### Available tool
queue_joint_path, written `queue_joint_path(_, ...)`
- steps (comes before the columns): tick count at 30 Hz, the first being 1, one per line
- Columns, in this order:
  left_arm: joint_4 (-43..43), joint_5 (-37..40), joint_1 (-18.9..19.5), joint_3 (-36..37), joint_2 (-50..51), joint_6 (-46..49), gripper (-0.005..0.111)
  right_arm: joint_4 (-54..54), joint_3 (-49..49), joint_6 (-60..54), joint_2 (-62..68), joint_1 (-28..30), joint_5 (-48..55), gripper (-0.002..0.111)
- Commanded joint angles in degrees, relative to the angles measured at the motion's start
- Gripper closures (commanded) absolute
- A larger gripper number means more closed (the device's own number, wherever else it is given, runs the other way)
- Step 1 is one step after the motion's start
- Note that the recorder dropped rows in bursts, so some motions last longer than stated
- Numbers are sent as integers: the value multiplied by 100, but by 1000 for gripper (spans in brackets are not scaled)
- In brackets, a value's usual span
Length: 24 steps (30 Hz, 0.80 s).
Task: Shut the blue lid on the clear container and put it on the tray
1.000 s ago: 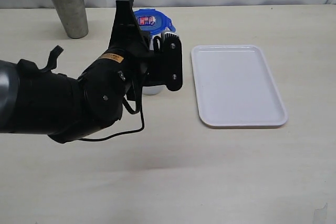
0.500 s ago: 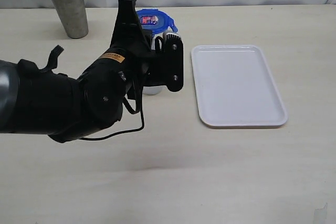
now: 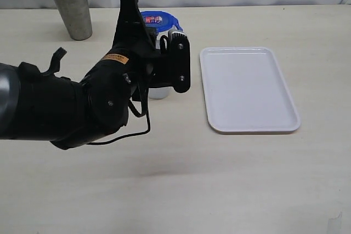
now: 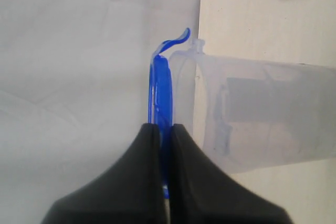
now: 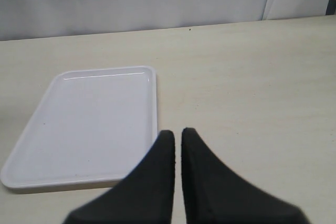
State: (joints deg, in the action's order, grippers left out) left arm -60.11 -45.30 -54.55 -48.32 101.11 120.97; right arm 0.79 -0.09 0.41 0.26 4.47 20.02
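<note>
- Two grippers are in play: the left gripper [image 4: 164, 128] has its jaws almost together, pinching the thin edge of the blue lid [image 4: 160, 85]. The right gripper [image 5: 177, 136] is fully closed on nothing and hangs over the bench [image 5: 252, 77] near a corner of the tray [image 5: 89, 124]
- The lid is at the mouth of the clear container [image 4: 262, 114], its face turned to the rim, with what looks like a sliver of gap between them. One snap tab flares outward, so I judge it not yet seated
- The container stands upright on the bench, to the left of the tray in the exterior view and apart from it. The left arm hides most of it, and a steel cup [image 3: 71, 6] stands well apart at the far left
- Risk: with only an edge pinch, a downward press could tilt the lid, so one side seats, the other rides proud and the tabs never snap
- Risk: the container is tall and narrow and nothing braces it, so an off-centre push could tip it or skid it along the bench
- Risk: if it is lifted by a half-closed lid, the container could drop away before it reaches the tray
</note>
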Motion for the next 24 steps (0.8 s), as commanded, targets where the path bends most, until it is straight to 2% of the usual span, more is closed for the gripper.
queue_joint_path(1,-48,-29,-17,22,-40,176,107,4,9,-41,-26,21,-22,104)
queue_joint_path(7,-48,282,-17,22,-40,176,107,4,9,-41,-26,21,-22,104)
queue_joint_path(24,-149,126,-17,22,-40,176,107,4,9,-41,-26,21,-22,104)
